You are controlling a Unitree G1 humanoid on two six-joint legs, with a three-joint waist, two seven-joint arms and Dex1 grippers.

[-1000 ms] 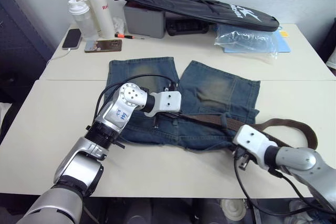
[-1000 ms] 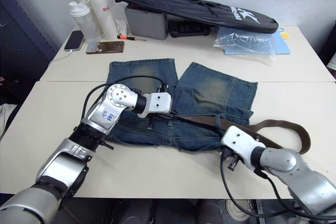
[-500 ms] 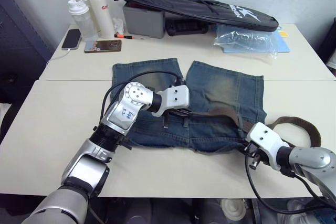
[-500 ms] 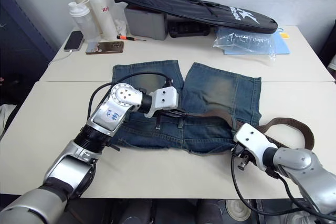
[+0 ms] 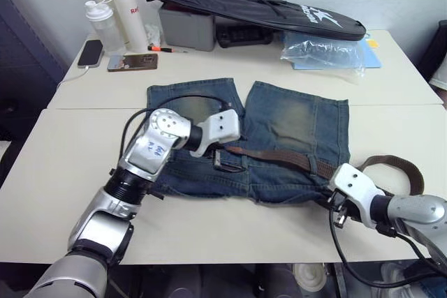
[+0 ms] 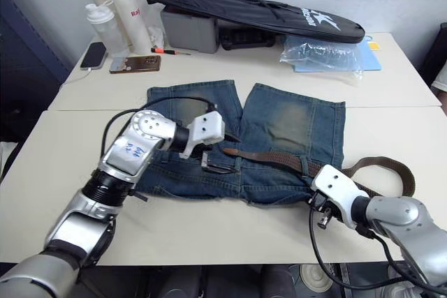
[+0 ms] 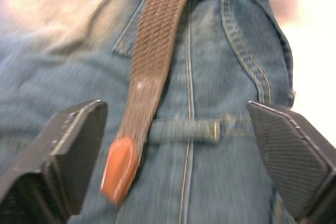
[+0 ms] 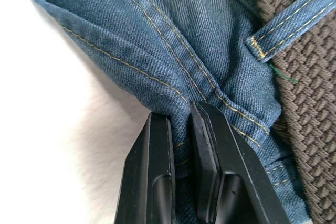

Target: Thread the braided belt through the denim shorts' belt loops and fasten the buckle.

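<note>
The denim shorts [image 5: 293, 120] lie flat mid-table, waistband toward me. The braided belt [image 5: 279, 158] runs along the waistband, then curls off the shorts' right side in a loop [image 5: 398, 165]. My left gripper [image 5: 228, 160] hovers open over the waistband's middle; in the left wrist view its fingers [image 7: 68, 150] stand wide apart, with the belt's tan tip [image 7: 118, 174] lying loose on the denim between them, beside a belt loop [image 7: 184, 128]. My right gripper [image 8: 181, 111] is shut on a fold of the waistband's right corner [image 5: 334, 204], near another belt loop [image 8: 294, 17]. The buckle is out of view.
Along the back stand a long black bag [image 5: 258, 8] on a grey box [image 5: 185, 26], several bottles [image 5: 115, 15], two phones [image 5: 91, 52] [image 5: 133, 61] and a clear plastic bag [image 5: 325, 50]. Black cables hang off both arms. The table's front edge is close below the shorts.
My left gripper has opened and let go of the belt's tan tip, which now rests on the denim. My right gripper keeps its pinch on the waistband corner.
</note>
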